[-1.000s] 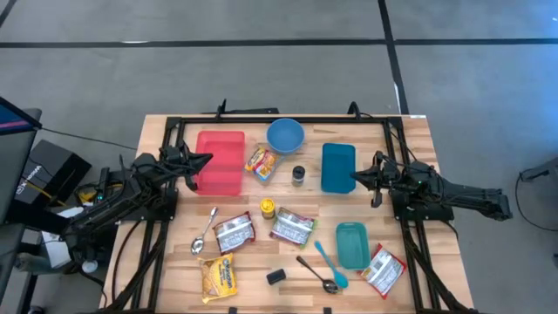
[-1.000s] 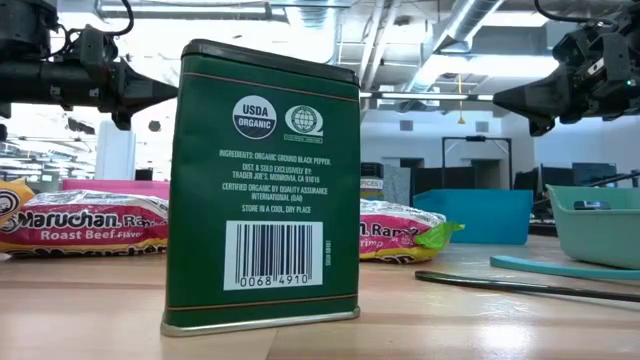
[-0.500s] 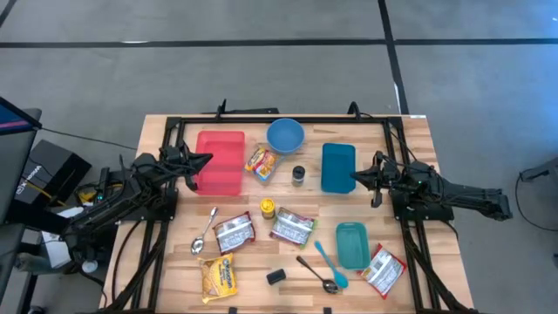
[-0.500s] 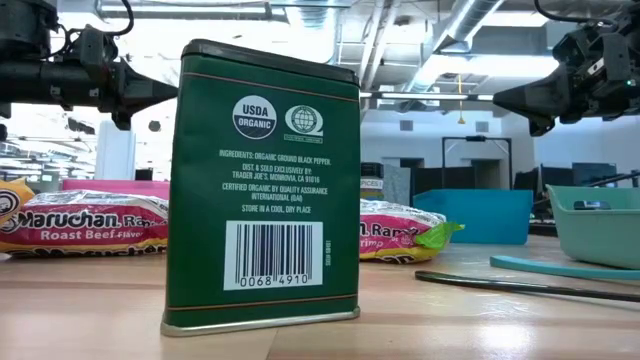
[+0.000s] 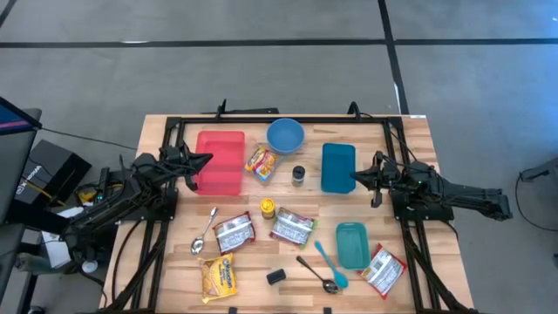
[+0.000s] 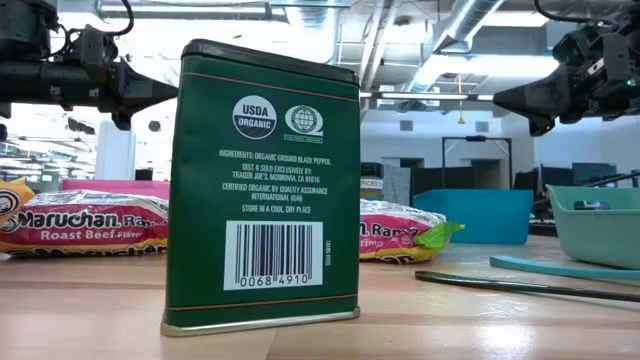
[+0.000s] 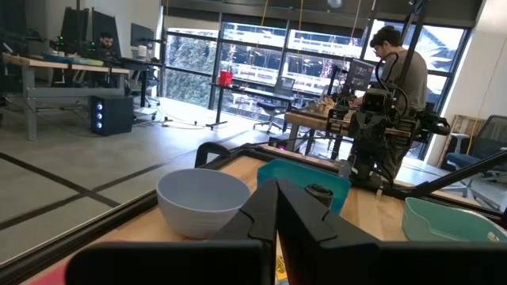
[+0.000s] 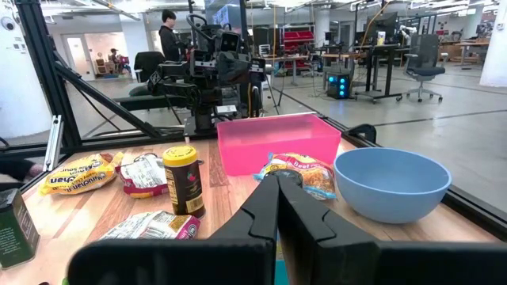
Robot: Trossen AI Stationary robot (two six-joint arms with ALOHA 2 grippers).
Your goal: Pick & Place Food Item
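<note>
Left gripper (image 5: pixel 207 159): fingers pressed together, holding nothing; poised above the near edge of the pink bin (image 5: pixel 220 162), clear of the table (image 5: pixel 418 139).
Right gripper (image 5: pixel 356 176): fingers pressed together, empty; raised beside the dark teal bin (image 5: pixel 337 167), pointing toward it.
Food items: ramen packets (image 5: pixel 233 233) and (image 5: pixel 292 228) lie side by side at mid-table; a yellow packet (image 5: pixel 218 277) near the front edge; another packet (image 5: pixel 384 269) at front right; a snack bag (image 5: pixel 261 161) between the pink bin and the blue bowl (image 5: pixel 285 135); a yellow-lidded jar (image 5: pixel 268 208) upright just behind the ramen.
Green tin (image 6: pixel 265 185): upright, closest to the low camera; barcode side facing it.
Other ware: light teal container (image 5: pixel 351 244); teal spatula (image 5: pixel 330 263); two spoons (image 5: pixel 203 234), (image 5: pixel 316 273); a small dark jar (image 5: pixel 298 174).
</note>
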